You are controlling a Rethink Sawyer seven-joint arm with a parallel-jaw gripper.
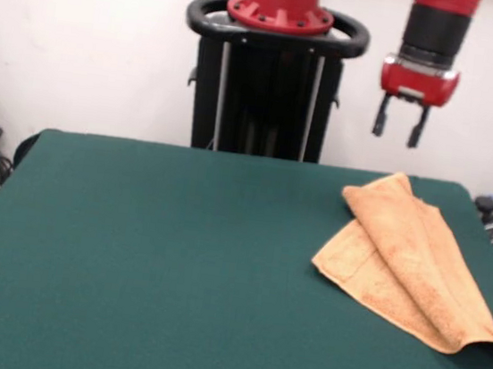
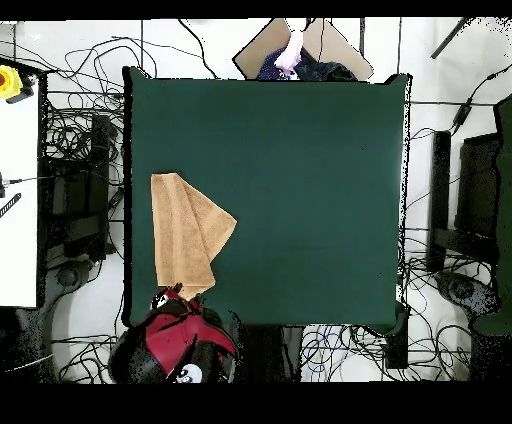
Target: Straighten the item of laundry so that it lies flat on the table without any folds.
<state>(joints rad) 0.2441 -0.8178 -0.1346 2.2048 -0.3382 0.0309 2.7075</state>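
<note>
The peach-tan towel [image 1: 413, 259] lies folded over itself near the right edge of the dark green table [image 1: 165, 264] in the front view, with one flap laid diagonally across the rest. In the overhead view the towel [image 2: 186, 232] lies at the table's [image 2: 300, 190] left edge, close to the robot's side. My gripper [image 1: 399, 131] hangs open and empty, well above the table behind the towel's far corner. In the overhead view the arm [image 2: 180, 335] sits just below the towel's lower end.
The robot's black pedestal [image 1: 267, 88] stands behind the table's far edge. A cardboard box with cloth items in it shows at the table's far side in the overhead view. Cables [image 2: 75, 150] and equipment lie on the floor around the table.
</note>
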